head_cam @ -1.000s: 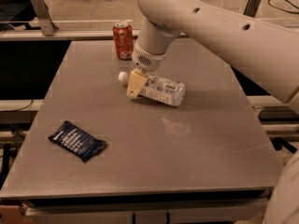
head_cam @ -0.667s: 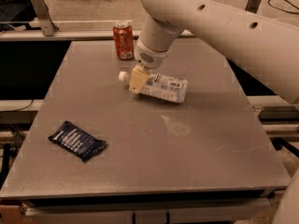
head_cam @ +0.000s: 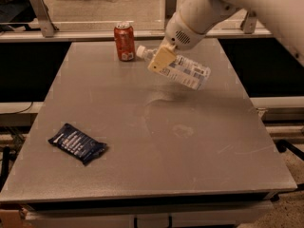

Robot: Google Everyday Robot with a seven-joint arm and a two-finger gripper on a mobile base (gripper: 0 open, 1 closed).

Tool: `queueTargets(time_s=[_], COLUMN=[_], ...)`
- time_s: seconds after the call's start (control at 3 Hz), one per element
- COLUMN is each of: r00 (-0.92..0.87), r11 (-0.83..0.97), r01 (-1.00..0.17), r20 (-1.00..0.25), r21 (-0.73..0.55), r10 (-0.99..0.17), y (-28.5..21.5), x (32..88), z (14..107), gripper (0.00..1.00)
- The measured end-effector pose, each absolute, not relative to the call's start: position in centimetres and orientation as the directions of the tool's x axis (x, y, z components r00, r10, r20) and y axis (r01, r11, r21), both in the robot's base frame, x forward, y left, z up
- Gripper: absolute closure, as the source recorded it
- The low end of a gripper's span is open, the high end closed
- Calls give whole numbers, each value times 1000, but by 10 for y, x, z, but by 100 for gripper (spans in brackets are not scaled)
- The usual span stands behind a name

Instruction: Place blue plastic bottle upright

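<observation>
The blue plastic bottle is clear with a white cap and a white and pale-blue label. It hangs above the grey table, tilted, cap up to the left and base down to the right. My gripper is shut on the bottle near its neck; one tan finger shows in front of it. The white arm comes in from the upper right.
A red-orange soda can stands upright at the table's far edge, just left of the bottle's cap. A flat dark-blue packet lies near the front left. Dark gaps lie on either side of the table and a rail runs behind it.
The bottle lay on its side on the table with my gripper on it. It is now lifted off the surface and tilted, with the cap end raised.
</observation>
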State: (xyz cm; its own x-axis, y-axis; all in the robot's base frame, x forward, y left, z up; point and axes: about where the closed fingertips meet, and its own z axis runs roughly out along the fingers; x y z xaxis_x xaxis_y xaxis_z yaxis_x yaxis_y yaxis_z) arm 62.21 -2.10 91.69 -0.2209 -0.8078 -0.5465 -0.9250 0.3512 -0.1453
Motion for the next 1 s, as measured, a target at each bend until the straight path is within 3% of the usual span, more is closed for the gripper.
queueTargets(time_s=[0.33, 1.0], r00=[-173, -115], r11=[354, 312], r01=[-927, -950], r20=[-701, -930], r21=[-121, -1], r10=[-691, -351], y=[-63, -132], x=[626, 613], z=[943, 966], gripper=[100, 100])
